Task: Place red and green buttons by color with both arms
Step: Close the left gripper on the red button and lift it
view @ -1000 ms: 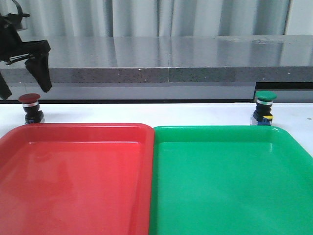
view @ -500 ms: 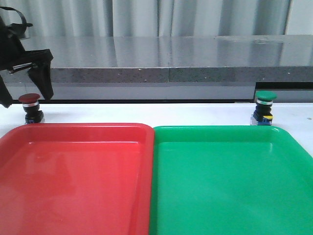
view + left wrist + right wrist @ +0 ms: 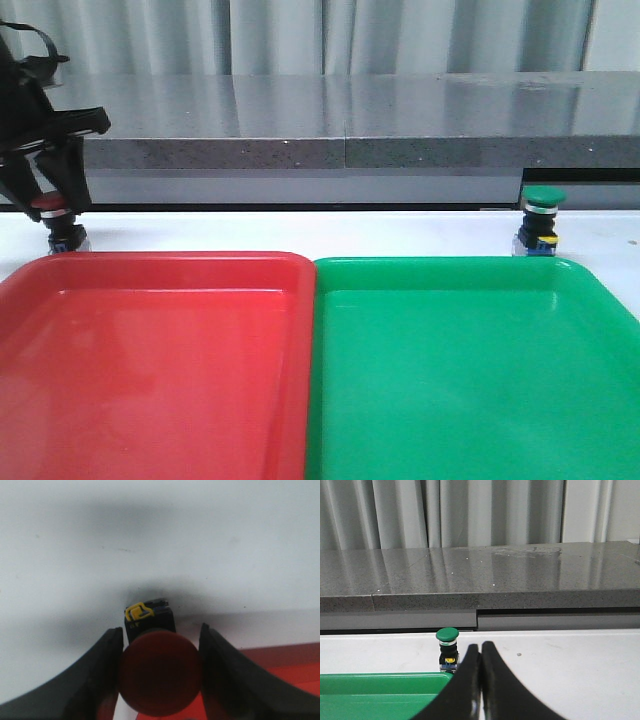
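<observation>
Red button (image 3: pixel 52 212): dark red mushroom cap on a black body with a yellow clip, standing upright on the white counter (image 3: pixel 300 230) just behind the far left corner of the red tray (image 3: pixel 150 360); its cap is partly hidden in the front view by the arm. Left end effector (image 3: pixel 160 672): lowered around the red button (image 3: pixel 159 672), fingers (image 3: pixel 107 670) spread to either side of the cap, with the cap filling almost all the space between them; whether the pads touch the cap cannot be told. Green button (image 3: pixel 541 220): green cap, black body, yellow and blue details at the base, upright on the counter just behind the far right part of the green tray (image 3: pixel 470 370), free of any contact. Right end effector (image 3: pixel 480 680): fingers pressed together with nothing between them, seen only in the right wrist view, raised near the green button (image 3: pixel 447 647) and apart from it. Red tray and green tray: lying side by side, rims touching at the middle of the counter. Grey stone ledge (image 3: pixel 380 120): running behind the counter, with pale curtains (image 3: pixel 400 35) beyond.
</observation>
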`<state>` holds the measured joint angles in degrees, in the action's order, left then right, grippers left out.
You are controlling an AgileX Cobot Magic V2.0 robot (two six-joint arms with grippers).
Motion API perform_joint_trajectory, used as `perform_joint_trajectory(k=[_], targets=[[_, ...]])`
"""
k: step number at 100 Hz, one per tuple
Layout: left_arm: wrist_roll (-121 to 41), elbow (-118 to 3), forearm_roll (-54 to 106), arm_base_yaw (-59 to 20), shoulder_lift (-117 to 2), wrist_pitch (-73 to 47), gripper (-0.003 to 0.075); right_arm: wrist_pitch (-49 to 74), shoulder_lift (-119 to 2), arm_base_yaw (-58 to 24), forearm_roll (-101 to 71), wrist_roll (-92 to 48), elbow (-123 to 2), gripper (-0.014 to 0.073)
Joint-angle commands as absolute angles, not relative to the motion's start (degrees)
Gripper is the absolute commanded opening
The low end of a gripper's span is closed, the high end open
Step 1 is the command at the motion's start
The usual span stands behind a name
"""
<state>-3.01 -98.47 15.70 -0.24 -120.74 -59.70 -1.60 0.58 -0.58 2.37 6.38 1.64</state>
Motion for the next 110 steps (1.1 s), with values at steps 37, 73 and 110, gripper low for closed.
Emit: perform_joint_trajectory(k=[37, 73, 110], targets=[[-3.0, -102.9, 19.2, -0.3, -117.0, -59.1, 0.0008, -5.9, 1.9, -0.2, 2.9, 6.1, 0.5, -0.0064], [-2.5, -104.7, 18.1, -4.0, -108.9, -58.4, 0.0009, -5.9, 1.9, -0.2, 2.9, 6.1, 0.5, -0.0064], [4.1, -101.6, 13.4, -14.5, -103.7, -58.4, 0.0009, -5.9, 1.9, -0.2, 2.9, 6.1, 0.5, -0.0064]])
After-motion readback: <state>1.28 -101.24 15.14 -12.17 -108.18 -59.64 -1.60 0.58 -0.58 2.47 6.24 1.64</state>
